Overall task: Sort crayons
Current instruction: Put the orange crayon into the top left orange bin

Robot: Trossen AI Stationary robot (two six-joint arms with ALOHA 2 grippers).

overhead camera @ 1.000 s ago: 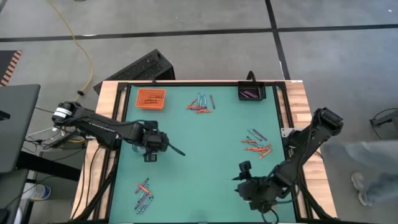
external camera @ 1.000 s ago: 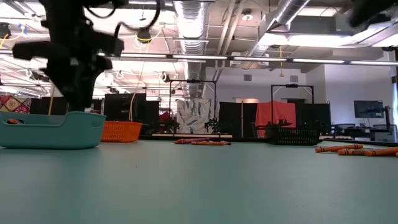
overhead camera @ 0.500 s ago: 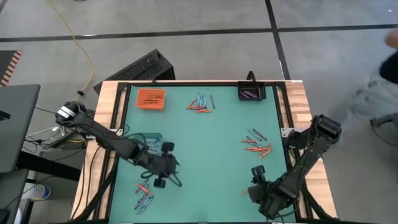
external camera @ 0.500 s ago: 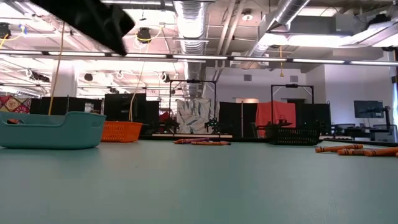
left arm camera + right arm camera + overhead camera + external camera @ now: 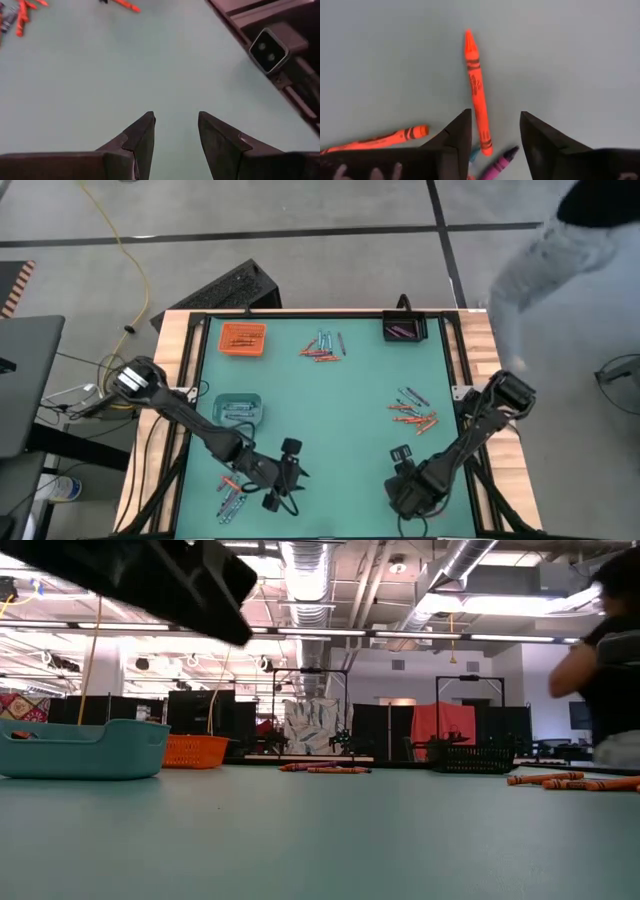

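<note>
Right gripper (image 5: 495, 125) – fingers spread, nothing pinched. Sits low on the mat at about 5 o'clock, right pile (image 5: 415, 415) toward its 12 o'clock. In the right wrist view one orange crayon (image 5: 476, 97) lies flat on the mat, near end in the gap between the fingers, tip pointing away. Long axis runs straight out ahead, crossways to the closing line, so probably good for a pinch across the barrel after a drop. Second orange crayon (image 5: 380, 137) and a purple crayon (image 5: 499, 162) close by the near end; risk of catching one along with it.

Left gripper (image 5: 176, 125) – also spread, empty, bare mat under it. Sits near the left pile (image 5: 232, 492) at the mat's 7 o'clock, pile toward its 9 o'clock. Nearer arm for that pile; right arm nearer for the 3 o'clock pile. Third pile (image 5: 322, 346) at 12 o'clock, well apart from both.

Versus a second ago: left arm swung down from the 9 o'clock side to the 7 o'clock pile, uncovering the teal tray (image 5: 238, 408). Right gripper came down and turned to point nearly straight down, still by the 5 o'clock edge. Piles, orange tray (image 5: 243, 338) and black tray (image 5: 404, 330) unchanged.
</note>
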